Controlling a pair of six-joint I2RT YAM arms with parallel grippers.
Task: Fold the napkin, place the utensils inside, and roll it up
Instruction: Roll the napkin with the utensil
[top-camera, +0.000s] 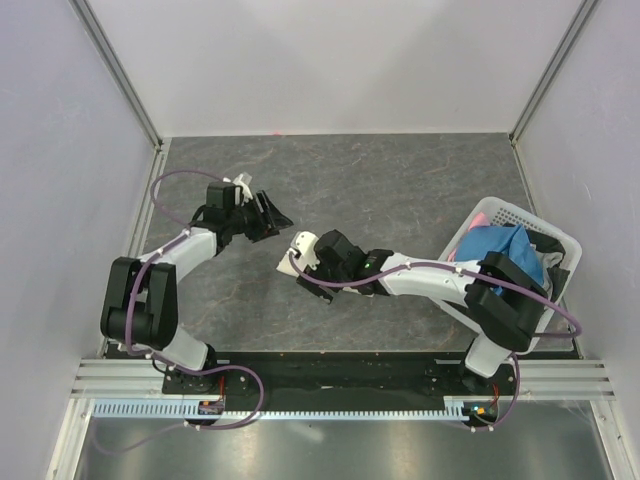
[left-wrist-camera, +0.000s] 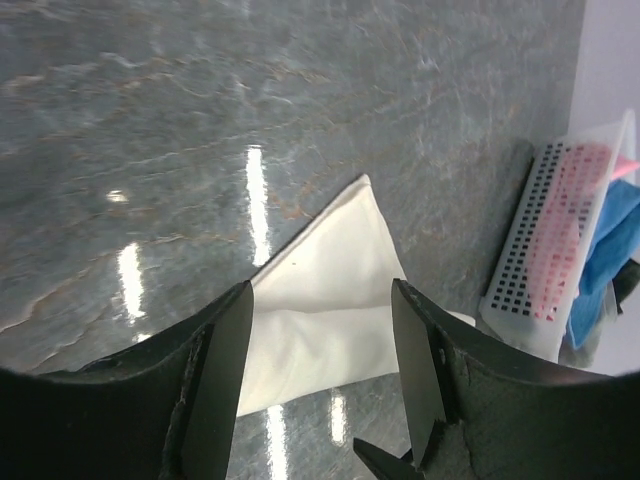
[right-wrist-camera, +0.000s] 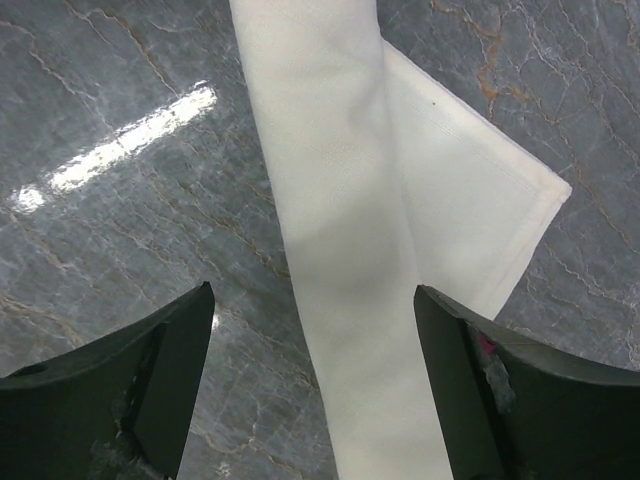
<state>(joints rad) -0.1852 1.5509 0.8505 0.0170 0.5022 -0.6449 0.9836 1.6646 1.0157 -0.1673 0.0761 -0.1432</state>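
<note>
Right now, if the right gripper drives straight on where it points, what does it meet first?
Probably the napkin, its long folded strip lying straight ahead between the open fingers of the right gripper; height above it is unclear.

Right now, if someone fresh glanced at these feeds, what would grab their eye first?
The cream napkin, lying mid-table as a long band with a flat flap sticking out to one side, directly under the open right gripper. The left gripper, also open, hovers over the napkin's pointed corner. At the table's right edge, a white basket holds a blue cloth.
</note>
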